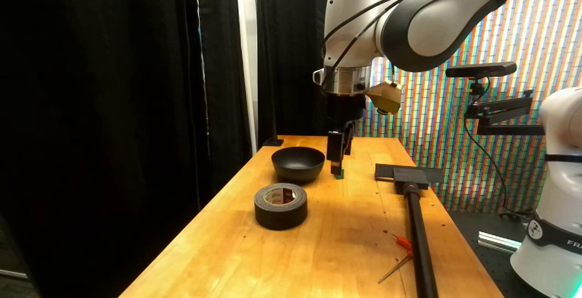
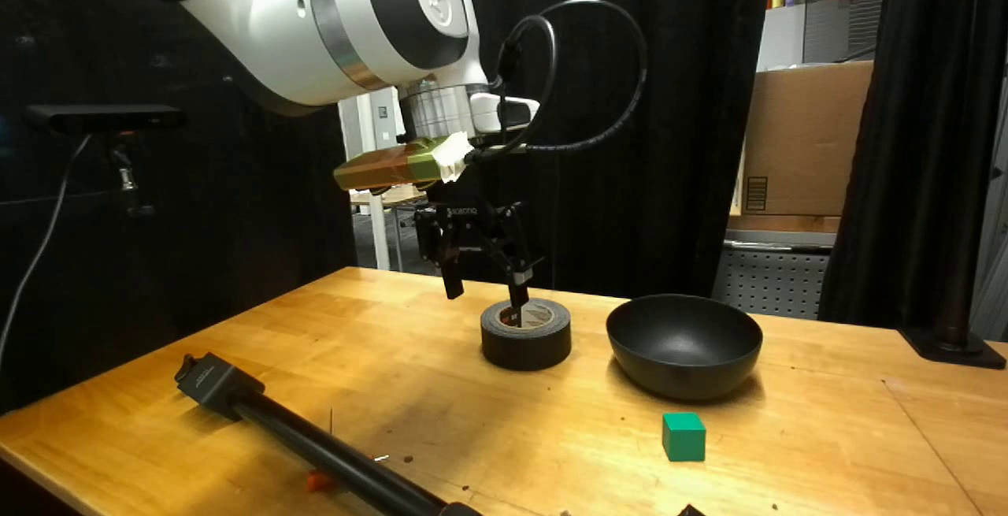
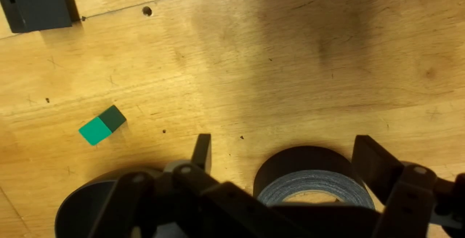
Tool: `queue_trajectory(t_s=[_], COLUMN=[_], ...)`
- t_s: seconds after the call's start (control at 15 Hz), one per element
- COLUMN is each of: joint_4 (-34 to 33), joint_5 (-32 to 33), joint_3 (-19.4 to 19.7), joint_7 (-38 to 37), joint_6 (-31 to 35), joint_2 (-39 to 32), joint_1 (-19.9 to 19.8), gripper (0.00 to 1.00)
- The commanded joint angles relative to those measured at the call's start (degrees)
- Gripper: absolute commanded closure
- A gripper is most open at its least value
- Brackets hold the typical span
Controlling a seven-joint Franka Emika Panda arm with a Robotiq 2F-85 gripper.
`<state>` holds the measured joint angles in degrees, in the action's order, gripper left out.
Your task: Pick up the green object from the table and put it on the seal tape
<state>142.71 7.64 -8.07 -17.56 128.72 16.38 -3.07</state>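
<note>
The green object (image 2: 683,439) is a small green cube on the table, in front of the black bowl. It shows fully in the wrist view (image 3: 96,130) at left; in an exterior view (image 1: 340,175) a finger partly hides it. The seal tape (image 2: 526,349) is a thick dark roll lying flat, also in an exterior view (image 1: 281,217). In the wrist view the roll (image 3: 308,161) appears between the finger lines, its lower part hidden by the gripper. My gripper (image 2: 486,295) is open and empty above the table, apart from the cube; its fingertips also show in the wrist view (image 3: 283,137).
A black bowl (image 2: 683,350) stands beside the tape and close to the cube; it also shows in an exterior view (image 1: 298,166). A black pole with a flat head (image 1: 418,234) lies along the table's side. An orange-handled screwdriver (image 1: 403,242) lies beside the pole.
</note>
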Motion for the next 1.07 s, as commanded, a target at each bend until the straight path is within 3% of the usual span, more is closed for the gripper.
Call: queue_trajectory(t_s=[0.0, 0.33, 1.0], joint_4=[-0.08, 0.31, 1.73], joint_5=[0.32, 0.72, 2.47], joint_3=[0.95, 1.41, 8.30], joint_7=[-0.21, -0.39, 1.31], joint_6=[-0.15, -0.16, 1.89], joint_2=[-0.03, 0.24, 0.49], joint_1=[0.96, 0.42, -4.14], gripper=[0.00, 0.00, 0.00])
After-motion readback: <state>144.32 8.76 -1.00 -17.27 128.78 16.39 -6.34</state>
